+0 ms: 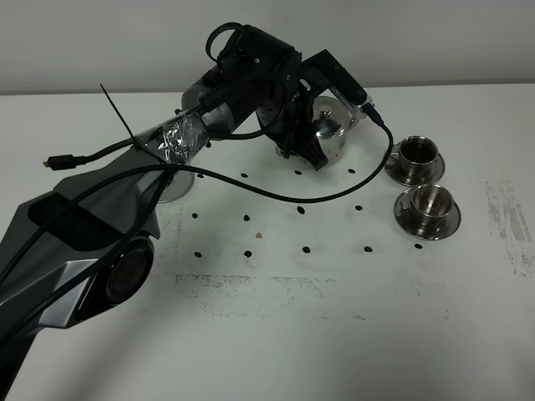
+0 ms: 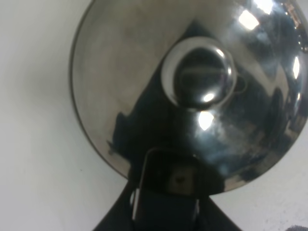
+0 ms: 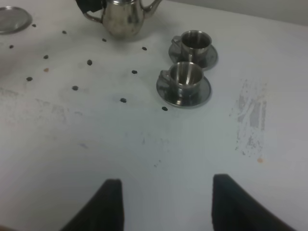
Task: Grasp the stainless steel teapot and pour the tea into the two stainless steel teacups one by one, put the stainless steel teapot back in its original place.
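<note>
The stainless steel teapot [image 1: 331,127] is held up over the back of the white table; in the left wrist view its lid [image 2: 130,86] and knob fill the picture. My left gripper [image 1: 311,153] reaches over from the left and its fingers [image 2: 166,185] sit together at the pot's handle side, shut on the handle. The right wrist view shows the pot [image 3: 124,19] held a little over the table. The two stainless steel teacups stand on saucers to its right, one farther back [image 1: 416,157] [image 3: 194,42], one nearer [image 1: 428,205] [image 3: 185,79]. My right gripper [image 3: 168,202] is open and empty over bare table, out of the high view.
A round steel disc [image 1: 174,185] [image 3: 12,19] lies left of the teapot, partly behind the left arm. A black cable [image 1: 276,194] loops over the table. Small dark dots [image 1: 247,218] are scattered mid-table. Scuff marks [image 1: 510,225] lie at the right.
</note>
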Tool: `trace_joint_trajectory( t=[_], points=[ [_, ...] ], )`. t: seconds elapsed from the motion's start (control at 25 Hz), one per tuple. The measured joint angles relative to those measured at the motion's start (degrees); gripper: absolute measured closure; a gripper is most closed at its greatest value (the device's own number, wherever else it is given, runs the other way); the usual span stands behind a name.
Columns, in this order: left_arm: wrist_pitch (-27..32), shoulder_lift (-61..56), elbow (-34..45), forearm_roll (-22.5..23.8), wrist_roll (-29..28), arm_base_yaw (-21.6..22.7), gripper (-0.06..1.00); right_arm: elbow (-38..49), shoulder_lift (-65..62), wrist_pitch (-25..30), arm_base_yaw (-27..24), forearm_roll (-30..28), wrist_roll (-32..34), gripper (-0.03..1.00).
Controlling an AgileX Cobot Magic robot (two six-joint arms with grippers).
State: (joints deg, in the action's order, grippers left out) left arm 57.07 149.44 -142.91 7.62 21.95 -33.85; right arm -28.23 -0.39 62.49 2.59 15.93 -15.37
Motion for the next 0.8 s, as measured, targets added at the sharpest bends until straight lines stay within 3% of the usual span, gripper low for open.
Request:
trace_joint_trajectory(
  t=[0.8],
  points=[
    [10.1,-8.8,-0.1,-5.8,0.0,-0.3,0.78,0.0,0.0,0.0,0.0,0.0,0.1,0.56]
  ],
)
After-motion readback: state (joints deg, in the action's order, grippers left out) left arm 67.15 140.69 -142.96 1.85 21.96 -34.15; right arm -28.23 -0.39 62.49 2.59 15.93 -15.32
